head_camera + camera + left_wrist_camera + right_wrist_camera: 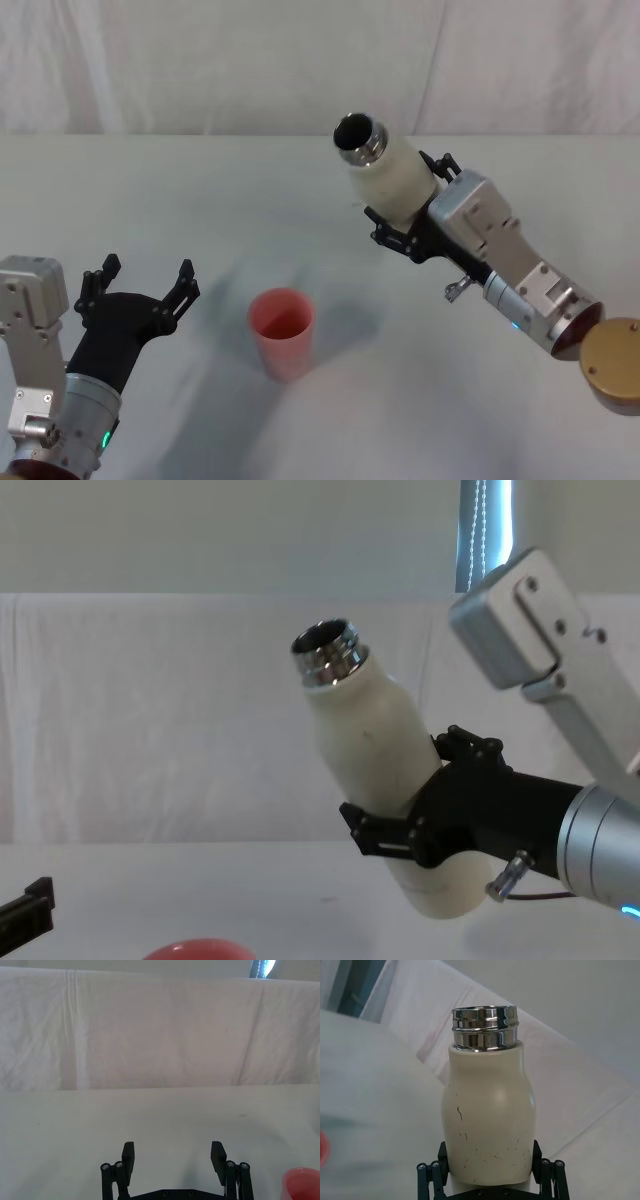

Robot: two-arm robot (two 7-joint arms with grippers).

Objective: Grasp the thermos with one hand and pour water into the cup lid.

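The cream-white thermos (385, 170) hangs in the air, tilted so its open steel neck leans up and toward the left. My right gripper (408, 197) is shut on its lower body, on a silver-grey wrist reaching in from the right. In the right wrist view the thermos (487, 1115) stands between the black fingers (432, 1172). The chest view shows the thermos (370, 740) slanted well above the table. The salmon-red cup lid (283, 330) stands mouth-up on the table, below and left of the thermos. My left gripper (145, 285) rests open to the left of the cup lid, holding nothing.
The white table (450, 400) runs back to a white cloth backdrop (200, 60). The rim of the cup lid (302, 1185) shows beside the open left gripper (173, 1156) in the left wrist view. A brown round joint cap (612, 365) sits at the right edge.
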